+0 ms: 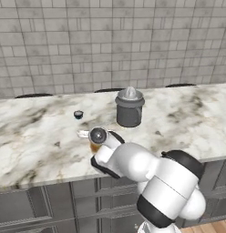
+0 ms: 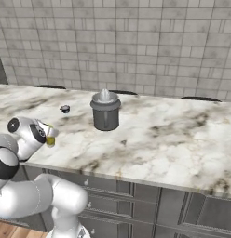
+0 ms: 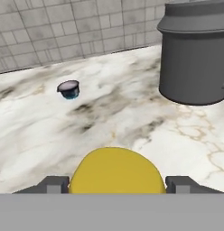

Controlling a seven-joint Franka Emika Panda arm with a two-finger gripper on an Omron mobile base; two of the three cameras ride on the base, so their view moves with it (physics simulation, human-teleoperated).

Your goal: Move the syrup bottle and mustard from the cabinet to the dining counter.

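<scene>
The mustard [image 3: 116, 171] is a yellow rounded bottle sitting between my two finger tips, which press against its sides. My gripper [image 3: 116, 184] is shut on it. From the base views the mustard [image 2: 50, 139] [image 1: 94, 146] shows as a small yellow-orange patch under my hand, low over the near part of the dining counter [image 2: 173, 139] [image 1: 33, 136]. I cannot tell whether its base touches the marble. My gripper [image 1: 89, 139] [image 2: 51, 135] points toward the wall. The syrup bottle and the cabinet are out of view.
A grey lidded canister [image 1: 129, 108] [image 2: 105, 111] [image 3: 195, 58] stands on the marble beyond my hand, to the right. A small dark cup [image 1: 78, 114] [image 2: 65, 109] [image 3: 68, 89] sits further back to the left. A grey tiled wall closes the back; dark drawer fronts [image 2: 136, 200] lie below.
</scene>
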